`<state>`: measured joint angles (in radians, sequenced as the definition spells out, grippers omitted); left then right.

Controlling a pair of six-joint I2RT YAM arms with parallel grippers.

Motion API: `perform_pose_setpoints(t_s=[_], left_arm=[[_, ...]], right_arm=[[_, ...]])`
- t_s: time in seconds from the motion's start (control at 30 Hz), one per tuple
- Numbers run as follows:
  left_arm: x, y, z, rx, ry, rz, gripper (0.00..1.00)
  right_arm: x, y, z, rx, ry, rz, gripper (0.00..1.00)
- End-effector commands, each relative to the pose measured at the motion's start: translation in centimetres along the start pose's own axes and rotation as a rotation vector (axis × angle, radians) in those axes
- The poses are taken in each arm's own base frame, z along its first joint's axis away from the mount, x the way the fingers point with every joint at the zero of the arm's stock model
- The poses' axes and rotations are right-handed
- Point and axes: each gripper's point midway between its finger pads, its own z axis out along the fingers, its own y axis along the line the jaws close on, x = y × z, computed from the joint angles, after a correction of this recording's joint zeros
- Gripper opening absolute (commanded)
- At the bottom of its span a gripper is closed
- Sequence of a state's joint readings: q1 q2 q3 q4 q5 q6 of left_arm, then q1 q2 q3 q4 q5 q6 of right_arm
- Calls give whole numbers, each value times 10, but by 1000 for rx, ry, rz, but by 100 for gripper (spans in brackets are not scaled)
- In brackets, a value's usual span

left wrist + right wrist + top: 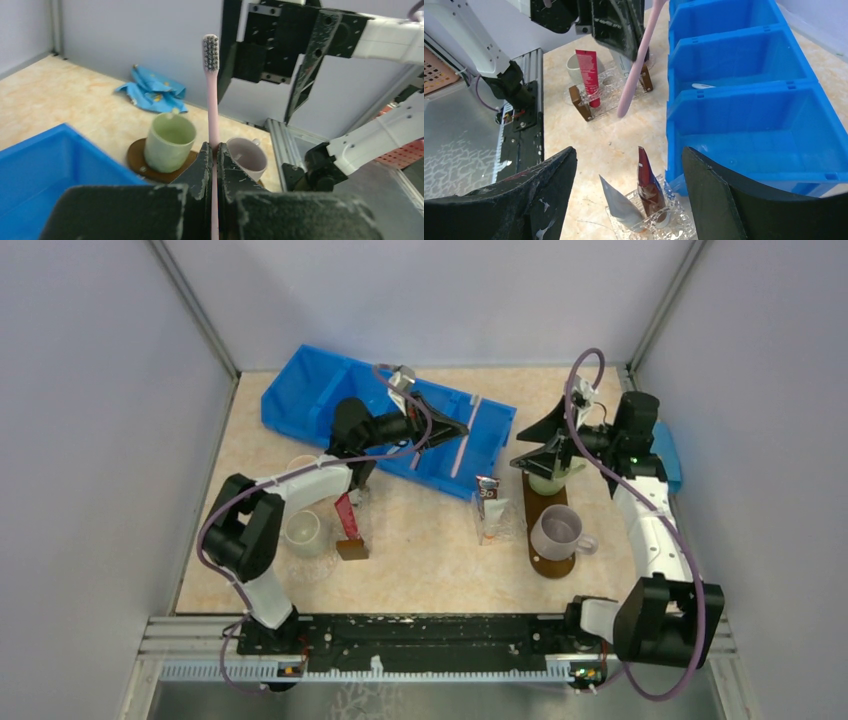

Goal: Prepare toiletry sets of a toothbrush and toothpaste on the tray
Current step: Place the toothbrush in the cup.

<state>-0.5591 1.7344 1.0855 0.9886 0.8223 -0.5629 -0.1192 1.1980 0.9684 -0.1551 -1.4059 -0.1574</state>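
My left gripper (214, 150) is shut on a pale pink toothbrush (212, 100), whose bristled head sticks up beyond the jaws. In the top view this gripper (460, 428) hovers over the right end of the blue bin. The right wrist view shows the same toothbrush (636, 65) hanging from it. My right gripper (629, 195) is open and holds nothing; below it a clear holder carries a white toothpaste tube (621, 202) and a dark one (649, 182). The dark brown oval tray (548, 566) bears a green mug (545, 480) and a pale mug (555, 530); my right gripper (528, 445) hangs above its far end.
A blue compartment bin (330, 390) fills the back middle, with a white toothbrush (701, 86) in one compartment. A red tube (347, 515) stands in a holder with brown end blocks at the left, by glass cups (303, 530). A blue cloth (152, 92) lies by the right wall.
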Motion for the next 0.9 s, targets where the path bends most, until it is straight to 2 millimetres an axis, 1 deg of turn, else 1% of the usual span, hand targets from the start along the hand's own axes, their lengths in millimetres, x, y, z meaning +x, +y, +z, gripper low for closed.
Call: perform_pose_setpoints(t_s=[0.0,0.17,0.2,0.23,0.27,0.3,0.4,0.47,0.57,0.73,0.8,0.87], left_arm=[[-12,-35,25,138,-13,46,0],[-5,-42,38,151,-4,46,0],[-5,-43,39,150,-4,48,0],[-5,-44,41,151,-2,48,0],[-4,-45,41,154,-2,51,0],[-4,-45,42,151,-1,49,0],[-3,-45,43,144,-1,49,0],[-3,-45,44,145,-1,48,0],[-2,-48,46,151,0,46,0],[-1,-56,50,173,5,49,0],[1,-58,51,179,7,48,0],[1,-60,52,185,9,48,0]], right_arm=[[-29,7,4,-2,-24,-97,77],[-43,4,9,28,-60,-59,76],[-48,3,10,27,-74,-77,76],[-51,5,12,19,-89,-33,76],[-57,8,14,6,-116,-56,76],[-61,11,15,-7,-139,-44,76],[-72,30,14,-52,-229,-104,76],[-73,37,16,-78,-248,-120,76],[-70,32,21,-75,-235,-98,75],[-72,29,26,-78,-253,-95,75],[-72,28,29,-88,-257,-86,72],[-71,27,32,-99,-256,-80,66]])
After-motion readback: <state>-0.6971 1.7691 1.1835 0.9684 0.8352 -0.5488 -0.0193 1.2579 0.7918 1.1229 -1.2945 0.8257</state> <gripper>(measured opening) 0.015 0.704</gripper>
